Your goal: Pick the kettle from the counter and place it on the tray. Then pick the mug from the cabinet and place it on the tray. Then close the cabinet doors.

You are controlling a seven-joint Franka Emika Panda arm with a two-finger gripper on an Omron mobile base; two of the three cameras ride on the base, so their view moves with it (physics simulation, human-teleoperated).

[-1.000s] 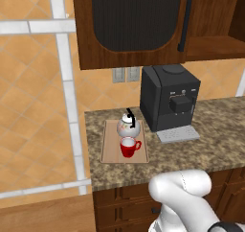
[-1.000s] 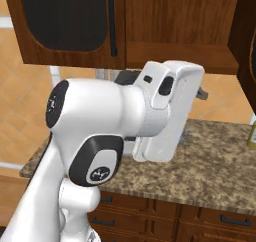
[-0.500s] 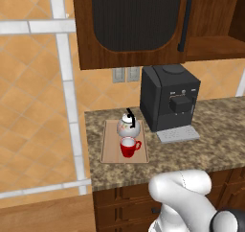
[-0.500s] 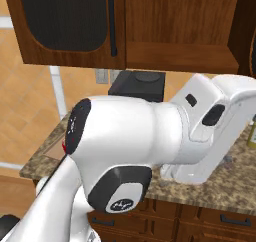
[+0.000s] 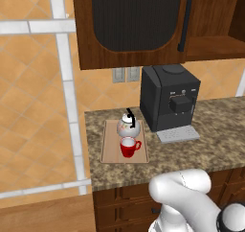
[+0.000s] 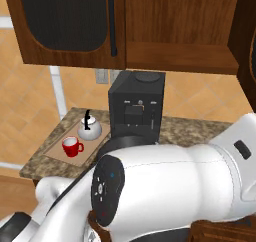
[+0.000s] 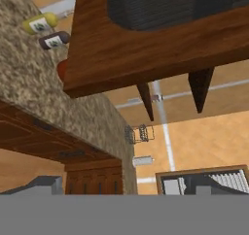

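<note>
On the speckled brown-grey granite worktop sits the flat light tan wooden tray, and both pieces are on it. The small round white kettle with its thin black arched handle stands at the tray's far end, upright, and the bright red mug with a side handle sits just in front of it, nearly touching, handle pointing towards the coffee machine. The right base view agrees: kettle behind, mug nearer the worktop's front edge, both on the tray.

Right beside the tray stands the big black coffee machine, with a small grey drip grate at its foot.

Up above, the large dark brown wooden wall cabinet. Its left door, dark wood frame with a black rounded panel and a black vertical bar handle, lies flat across the front. On the right the cabinet is open, bare shelf and inner wall on show. At the right edge of the right base view, a dark wood door stands swung out.

The tool's fingers show at the bottom of the hand view; it reads as spread wide, released, grasping nothing that can be seen. From the hand view, a wood-framed dark panel looms close overhead, worktop edge running past at a steep tilt.
</note>
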